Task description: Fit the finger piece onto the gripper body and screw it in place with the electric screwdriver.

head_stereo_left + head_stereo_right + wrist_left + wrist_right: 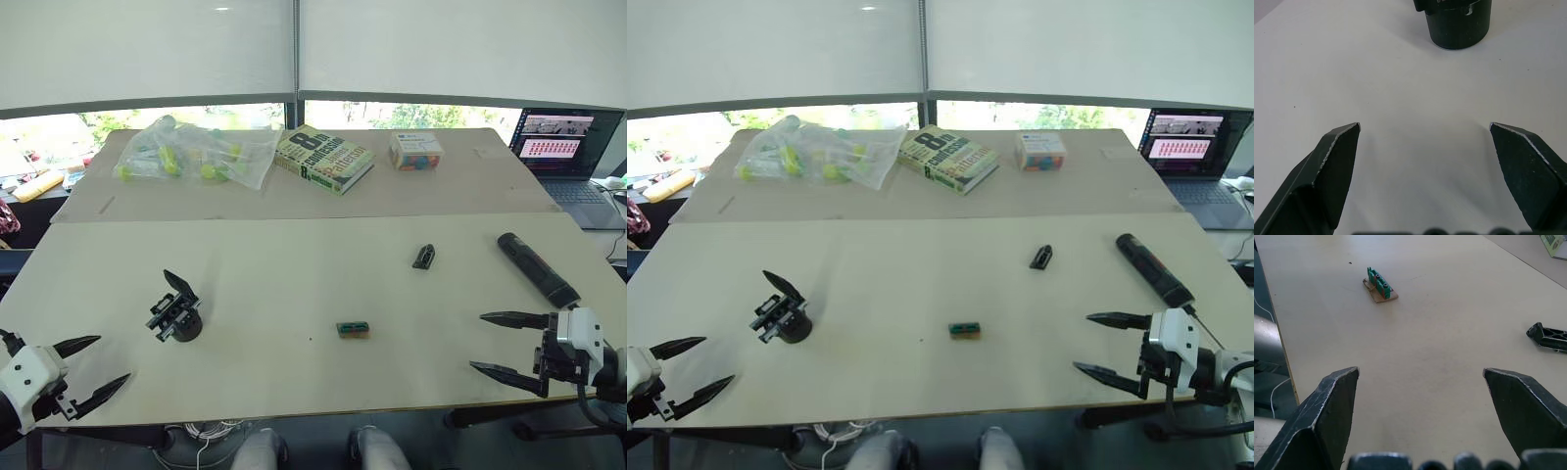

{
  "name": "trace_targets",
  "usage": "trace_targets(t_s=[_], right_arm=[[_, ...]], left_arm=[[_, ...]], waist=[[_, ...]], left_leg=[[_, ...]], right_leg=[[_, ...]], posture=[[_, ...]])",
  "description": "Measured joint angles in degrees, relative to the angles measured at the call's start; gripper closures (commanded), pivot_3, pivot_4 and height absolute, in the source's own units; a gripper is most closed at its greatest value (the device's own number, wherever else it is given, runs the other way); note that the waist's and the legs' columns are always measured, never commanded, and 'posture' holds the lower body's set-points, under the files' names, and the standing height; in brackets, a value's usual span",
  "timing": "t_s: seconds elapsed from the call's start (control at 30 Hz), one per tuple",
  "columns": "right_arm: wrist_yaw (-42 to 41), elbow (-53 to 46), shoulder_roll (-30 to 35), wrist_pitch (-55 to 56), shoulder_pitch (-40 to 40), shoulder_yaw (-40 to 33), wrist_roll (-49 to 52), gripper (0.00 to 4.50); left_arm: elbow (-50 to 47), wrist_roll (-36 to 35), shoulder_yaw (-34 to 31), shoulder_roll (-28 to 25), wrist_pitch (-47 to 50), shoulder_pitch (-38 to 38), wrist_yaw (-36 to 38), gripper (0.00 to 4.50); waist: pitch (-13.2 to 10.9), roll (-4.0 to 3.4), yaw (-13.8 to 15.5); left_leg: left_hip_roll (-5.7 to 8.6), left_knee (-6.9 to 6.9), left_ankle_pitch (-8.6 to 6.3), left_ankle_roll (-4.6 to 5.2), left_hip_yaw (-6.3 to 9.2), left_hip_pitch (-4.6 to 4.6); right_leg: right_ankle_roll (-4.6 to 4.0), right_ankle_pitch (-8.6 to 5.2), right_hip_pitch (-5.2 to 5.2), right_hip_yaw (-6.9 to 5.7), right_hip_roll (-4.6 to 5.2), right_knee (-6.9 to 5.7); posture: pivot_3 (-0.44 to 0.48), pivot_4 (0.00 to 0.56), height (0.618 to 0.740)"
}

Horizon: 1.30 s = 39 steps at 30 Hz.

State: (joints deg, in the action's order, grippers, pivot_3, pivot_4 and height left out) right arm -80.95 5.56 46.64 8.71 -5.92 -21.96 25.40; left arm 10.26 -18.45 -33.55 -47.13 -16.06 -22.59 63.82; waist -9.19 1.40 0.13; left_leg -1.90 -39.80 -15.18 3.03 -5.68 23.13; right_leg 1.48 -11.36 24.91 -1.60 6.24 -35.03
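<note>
Head views: nothing of the task is fitted yet. The gripper body [176,311] stands on the table [294,284] at near left, its one pointed finger up and tilted. The finger piece [423,257] lies alone right of centre, well apart from the body. The electric screwdriver [536,267] lies at the right, running toward the near right edge. A small green-brown box [354,329] sits between body and finger piece, nearer the front. The left tool [86,368] hangs at the near left corner, fingers spread, empty. The right tool [505,344] hovers at the near right edge, also spread and empty, just near of the screwdriver's end. Far back lie a book [323,159], a bag of yellow-green items [196,150] and a laptop [568,147].

Left wrist view: the body's round base [1458,22] stands straight ahead of the gaping fingers; a low grip on that smooth round base could turn or tip it.

Right wrist view: the box and the finger piece [1549,337] lie ahead. The piece is small, flat and tapered, so a poorly centred pinch could squirt it sideways. The screwdriver, being round and close to the edge, could roll off if nudged.
</note>
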Motion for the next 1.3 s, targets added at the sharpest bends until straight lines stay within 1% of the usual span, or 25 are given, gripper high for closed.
trace_targets(t_s=[0.07,0.1,0.23,0.33,0.43,0.5,0.6,0.7,0.73,0.8,0.9,0.93,1.0,1.13,1.3], right_arm=[[0.0,0.1,0.0,0.0,0.1,0.2,0.0,0.0],[0.1,0.1,-0.3,-0.1,0.5,0.8,0.2,0.0],[0.7,-2.7,-5.9,-1.4,1.1,2.9,4.3,0.0],[1.3,-5.5,-8.6,-1.5,2.2,3.8,6.9,0.0],[2.0,-8.3,-11.9,0.2,4.7,4.3,8.4,0.0],[2.3,-10.4,-14.3,2.3,5.0,5.6,8.6,0.0],[2.3,-12.8,-16.7,4.4,5.0,8.2,8.6,0.0],[2.6,-14.4,-17.3,5.7,5.0,9.9,8.5,0.0],[2.8,-14.8,-17.5,5.8,5.0,10.2,8.5,0.0],[3.0,-15.0,-17.5,5.8,5.0,10.3,8.6,0.0],[2.9,-15.0,-17.3,5.8,5.0,10.5,8.5,0.0],[2.9,-14.9,-17.2,5.8,4.9,10.6,8.5,0.0],[3.0,-14.8,-16.4,5.8,5.1,10.7,8.5,0.0],[3.6,-14.8,-16.0,5.7,5.1,11.0,8.5,0.0],[4.3,-14.7,-15.2,5.7,5.1,11.2,8.5,0.0]], left_arm=[[-0.2,-0.3,-0.1,0.0,0.4,-0.2,-0.1,0.02],[-1.0,-1.8,-0.4,0.3,2.4,-0.6,-0.3,0.02],[-4.9,-9.5,-4.2,2.8,10.8,-2.4,-1.5,0.02],[-6.4,-12.0,-7.1,5.3,12.8,-4.3,-3.1,0.02],[-6.9,-12.9,-9.1,9.3,13.1,-6.7,-5.0,0.02],[-6.7,-13.0,-9.5,11.7,13.1,-8.3,-6.1,0.02],[-5.8,-12.7,-9.9,13.7,12.2,-9.7,-7.1,0.02],[-7.0,-12.5,-9.7,15.0,12.0,-9.8,-7.7,0.02],[-8.1,-12.5,-9.2,15.2,12.1,-9.5,-7.9,0.02],[-9.9,-12.3,-8.1,15.1,12.2,-8.8,-8.1,0.02],[-12.9,-11.2,-4.4,14.3,12.5,-6.8,-8.0,0.02],[-13.5,-10.8,-3.2,13.9,12.7,-6.1,-8.1,0.02],[-14.8,-9.8,-0.4,13.5,12.9,-4.4,-8.2,0.02],[-15.6,-7.5,4.5,13.3,13.8,-1.5,-9.3,0.02],[-14.4,-3.7,10.5,14.1,15.1,4.5,-13.2,0.02]], waist=[[0.0,0.0,0.0],[0.0,0.01,-0.1],[0.0,0.03,-0.2],[0.0,-0.03,-0.3],[0.0,0.01,-0.5],[0.0,0.02,-0.4],[0.0,0.02,0.0],[0.0,0.05,0.5],[0.1,0.11,0.7],[0.1,0.15,0.8],[0.1,0.15,0.6],[0.1,0.16,0.6],[0.1,0.15,0.5],[0.1,0.14,0.3],[0.1,0.15,0.5]], left_leg=[[0.0,0.0,0.0,0.0,0.0,0.0],[-0.01,0.0,0.0,0.0,-0.01,-0.01],[-0.06,0.01,0.0,0.0,0.0,0.0],[-0.04,0.0,0.0,0.0,-0.04,-0.01],[-0.05,0.0,-0.01,-0.01,-0.06,-0.03],[-0.05,0.01,-0.02,-0.03,-0.06,-0.02],[-0.04,-0.01,-0.02,-0.03,-0.04,-0.02],[-0.03,-0.05,-0.17,-0.29,-0.04,-0.06],[-0.02,-0.05,-0.25,-0.44,-0.04,-0.06],[-0.01,-0.06,-0.26,-0.45,-0.04,-0.05],[-0.01,-0.05,-0.25,-0.43,-0.06,-0.03],[-0.01,-0.05,-0.09,-0.15,-0.07,-0.04],[-0.02,-0.05,-0.01,-0.04,-0.07,-0.04],[-0.03,-0.04,0.0,-0.04,-0.08,-0.07],[-0.02,-0.04,0.0,-0.04,-0.08,-0.2]], right_leg=[[0.0,0.0,0.0,0.0,0.0,0.0],[0.0,0.0,0.0,0.0,0.0,0.0],[0.01,0.01,0.03,-0.01,-0.02,-0.05],[0.01,0.01,0.02,0.03,-0.01,-0.04],[0.01,0.0,0.01,0.02,-0.02,-0.03],[0.02,0.0,0.02,0.0,-0.03,-0.03],[0.01,-0.01,0.05,-0.03,-0.01,-0.04],[-0.01,0.0,0.15,-0.05,0.03,0.01],[-0.01,0.0,0.15,-0.07,0.05,0.01],[-0.02,0.01,0.14,-0.07,0.06,0.01],[-0.07,0.04,0.01,-0.04,0.02,-0.03],[-0.08,0.04,-0.03,-0.03,-0.01,-0.04],[-0.08,0.05,-0.03,-0.03,-0.03,-0.05],[-0.07,0.05,-0.05,-0.01,-0.07,-0.06],[-0.01,0.1,-0.22,-0.02,-0.07,-0.04]], posture=[[0.0,0.15,0.74],[0.0,0.15,0.74],[0.0,0.15,0.74],[0.0,0.15,0.74],[0.0,0.15,0.74],[0.0,0.15,0.74],[0.0,0.15,0.74],[0.0,0.15,0.74],[0.0,0.15,0.74],[0.0,0.15,0.74],[0.0,0.15,0.74],[0.0,0.15,0.74],[0.0,0.15,0.74],[0.0,0.15,0.74],[0.0,0.15,0.74]])
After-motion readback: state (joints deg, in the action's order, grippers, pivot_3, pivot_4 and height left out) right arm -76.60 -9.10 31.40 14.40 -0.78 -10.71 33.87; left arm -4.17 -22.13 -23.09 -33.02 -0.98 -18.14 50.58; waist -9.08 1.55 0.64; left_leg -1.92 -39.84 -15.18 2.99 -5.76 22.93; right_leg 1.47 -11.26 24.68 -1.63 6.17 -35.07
